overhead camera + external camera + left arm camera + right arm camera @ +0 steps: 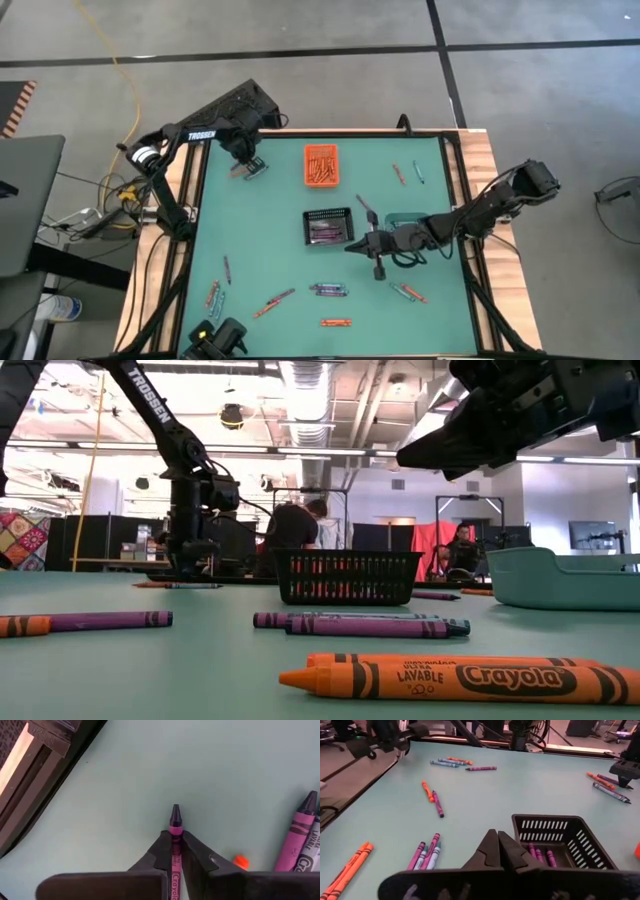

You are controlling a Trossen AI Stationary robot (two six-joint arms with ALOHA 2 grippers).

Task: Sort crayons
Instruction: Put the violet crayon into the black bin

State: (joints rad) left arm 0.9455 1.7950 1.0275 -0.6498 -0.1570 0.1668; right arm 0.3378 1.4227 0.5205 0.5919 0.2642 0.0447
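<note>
The left claw [175, 854] is pinching a purple crayon [175, 827] between its closed fingers, the crayon's dark tip poking out past them over the green bench [270, 225]; in the high view this claw [247, 165] is sitting toward eleven o'clock on the bench, beside a small cluster of crayons. The right claw [352, 246] is reaching in from three o'clock with its fingers [490, 851] pressed together and holding nothing, hanging just beside the black mesh bin [328, 227] at the bench's middle, where several purple crayons [540, 855] are lying. The orange bin [321, 165] at twelve o'clock is carrying orange crayons, and the teal bin [405, 222] is sitting under the right arm toward three o'clock. Loose crayons are lying scattered: a pair [409, 173] toward one o'clock, a pair [408, 292] toward five, an orange pair [336, 322] at six, a purple and teal bunch [330, 289] just above it, an orange one [273, 303] toward seven, and a few more [213, 293] toward eight. In the low view people are showing in the room behind the bench
</note>
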